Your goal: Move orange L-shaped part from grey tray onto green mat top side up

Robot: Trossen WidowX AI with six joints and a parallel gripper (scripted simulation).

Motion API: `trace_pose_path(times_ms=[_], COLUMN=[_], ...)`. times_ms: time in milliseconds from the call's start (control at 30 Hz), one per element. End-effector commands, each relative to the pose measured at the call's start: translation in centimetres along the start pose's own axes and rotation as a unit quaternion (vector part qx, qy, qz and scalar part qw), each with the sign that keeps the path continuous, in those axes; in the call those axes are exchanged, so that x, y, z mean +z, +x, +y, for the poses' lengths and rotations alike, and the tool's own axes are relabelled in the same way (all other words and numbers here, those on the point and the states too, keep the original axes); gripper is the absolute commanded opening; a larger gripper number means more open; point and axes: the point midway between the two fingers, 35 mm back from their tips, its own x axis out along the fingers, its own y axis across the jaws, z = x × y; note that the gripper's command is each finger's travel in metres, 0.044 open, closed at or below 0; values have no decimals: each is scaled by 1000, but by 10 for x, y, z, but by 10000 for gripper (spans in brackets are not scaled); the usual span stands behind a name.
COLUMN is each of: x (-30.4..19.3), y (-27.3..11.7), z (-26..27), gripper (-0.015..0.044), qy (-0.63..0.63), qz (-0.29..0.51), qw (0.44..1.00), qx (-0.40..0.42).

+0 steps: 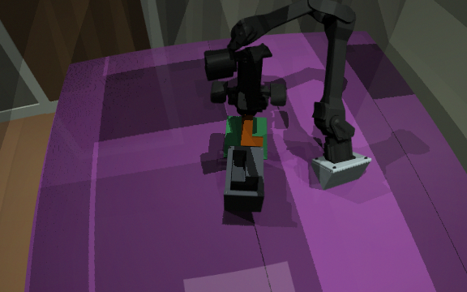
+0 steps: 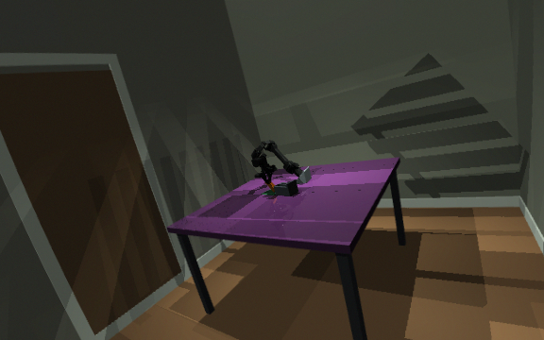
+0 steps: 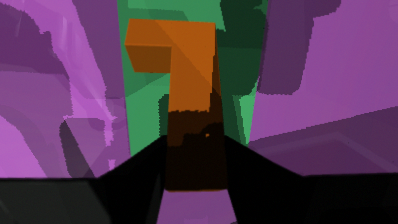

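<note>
The orange L-shaped part (image 1: 246, 131) (image 2: 272, 187) (image 3: 192, 60) is over the green mat (image 1: 261, 126) (image 2: 267, 194) (image 3: 142, 112), top side up. It looks tilted in the exterior view, its L-shaped end lower and towards the tray. Whether that end touches the mat or the tray's edge I cannot tell. My gripper (image 1: 247, 115) (image 3: 194, 142) is shut on the part's straight end, with a finger on each side. The fingertips are dark and partly hidden in the top view. The grey tray (image 1: 243, 202) (image 2: 287, 189) stands beside the mat, its L-shaped pocket empty.
The arm's base (image 1: 340, 174) (image 2: 304, 175) stands on the purple table (image 1: 156, 235) (image 2: 253, 227), to the right of the tray in the top view. The arm arches over behind the mat. A pale patch (image 1: 239, 280) lies at the bottom of the top view.
</note>
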Motion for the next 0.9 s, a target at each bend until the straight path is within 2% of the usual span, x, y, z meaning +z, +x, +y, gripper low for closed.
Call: trace_pose_path(times_ms=[0, 300, 867], x=[0, 0, 0], y=[0, 0, 0], z=[0, 0, 0], gripper=[157, 394, 400], qy=[0, 0, 0], qz=[0, 0, 0], qw=[1000, 1000, 1000], qx=[0, 0, 0])
